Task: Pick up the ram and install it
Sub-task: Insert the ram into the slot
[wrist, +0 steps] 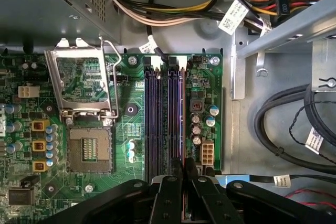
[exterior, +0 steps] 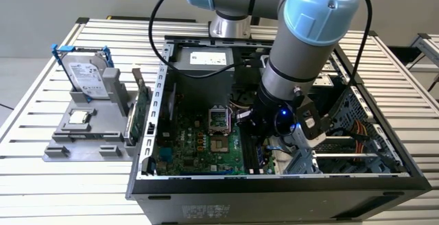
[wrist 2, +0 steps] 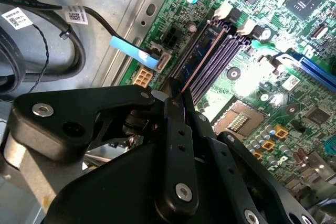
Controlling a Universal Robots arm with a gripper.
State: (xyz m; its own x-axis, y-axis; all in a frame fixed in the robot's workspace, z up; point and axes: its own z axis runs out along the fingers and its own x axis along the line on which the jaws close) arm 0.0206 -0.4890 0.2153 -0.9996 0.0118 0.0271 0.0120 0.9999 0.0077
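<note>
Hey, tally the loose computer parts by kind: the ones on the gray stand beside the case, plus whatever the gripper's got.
Hard drive: 1
Processor chip: 1
Expansion card: 1
Ram, held in the gripper at the memory slots: 1
Total: 4

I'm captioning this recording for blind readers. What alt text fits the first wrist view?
Seen from above, the black gripper is shut on the ram, a thin strip held edge-on over the memory slots of a green motherboard. Beside the slots are an empty processor socket with its metal cover raised, and bundled cables along the case wall.
</note>
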